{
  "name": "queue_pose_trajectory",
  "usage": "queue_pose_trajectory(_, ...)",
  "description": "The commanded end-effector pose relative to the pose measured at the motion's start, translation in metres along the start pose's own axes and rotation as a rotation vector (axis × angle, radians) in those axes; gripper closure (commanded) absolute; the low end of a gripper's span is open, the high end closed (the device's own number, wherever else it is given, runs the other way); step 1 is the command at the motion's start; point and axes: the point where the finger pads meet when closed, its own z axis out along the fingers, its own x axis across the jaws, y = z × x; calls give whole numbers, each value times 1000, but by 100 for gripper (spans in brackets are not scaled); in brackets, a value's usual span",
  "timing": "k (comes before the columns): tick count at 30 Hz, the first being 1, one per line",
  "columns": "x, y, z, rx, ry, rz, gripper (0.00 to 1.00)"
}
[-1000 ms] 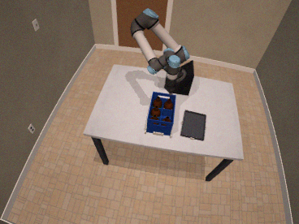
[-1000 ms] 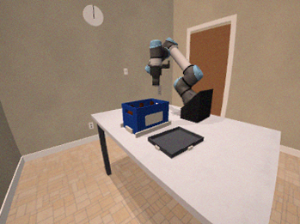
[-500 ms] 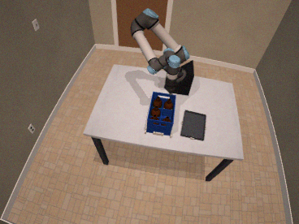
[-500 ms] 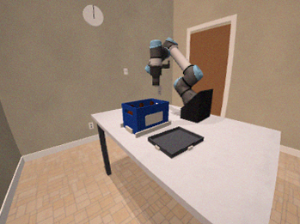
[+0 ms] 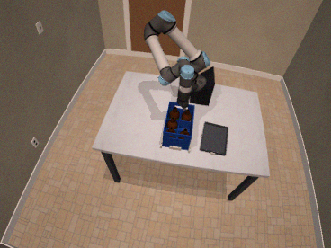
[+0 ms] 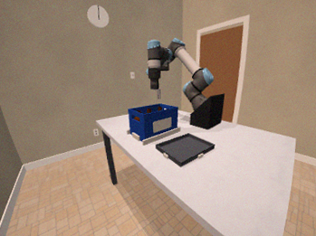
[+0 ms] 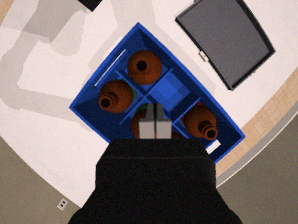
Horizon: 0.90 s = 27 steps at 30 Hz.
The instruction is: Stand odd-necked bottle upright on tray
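Currently the tool [image 5: 183, 107] [image 6: 159, 93] [image 7: 155, 112] has its two fingers pressed together with nothing pinched between them, and it hangs over the crate, apart from it in the exterior view. Beneath it, one brown bottle [image 5: 172, 124] [image 7: 137, 123] shows partly past the fingers, and a sliver of brown beside them is probably another, mostly hidden. Three more are easier to see: the bottle at the far tray-side corner [image 5: 186, 116] [image 7: 145, 75], its neighbour across the divider [image 5: 174, 114] [image 7: 121, 92] and the bottle at the other end [image 5: 185, 132] [image 7: 199, 119]. Between the two tray-side bottles lies a vacant compartment; with six compartments, that fits all five bottles being in the blue crate [image 5: 176, 142] [image 6: 145, 126] [image 7: 139, 30]. So the sought one is presumably in there too, though the necks are too small and blurred to say which differs. Beyond the crate, well apart from the tool, the dark tray [image 5: 214, 138] [image 6: 184, 148] [image 7: 225, 42] sits on the white worktop [image 5: 121, 112] [image 6: 246, 157] [image 7: 40, 140] with no bottle on it. Delivery, then, is undone: picking out the odd neck, gripping, lifting and standing it upright all seem left.
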Motion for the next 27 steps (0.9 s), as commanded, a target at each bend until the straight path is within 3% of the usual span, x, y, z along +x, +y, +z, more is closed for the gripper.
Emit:
queue_pose_trajectory(1,22,56,0,1,1,-5,100)
queue_pose_trajectory(3,27,76,2,1,0,-5,100)
queue_pose_trajectory(5,27,76,2,1,0,-5,100)
queue_pose_trajectory(11,39,125,7,-1,-2,-5,100)
queue_pose_trajectory(22,40,131,8,-1,-2,-4,100)
queue_pose_trajectory(23,40,130,6,-3,0,-6,0)
queue_pose_trajectory(27,40,130,6,-3,0,-6,0)
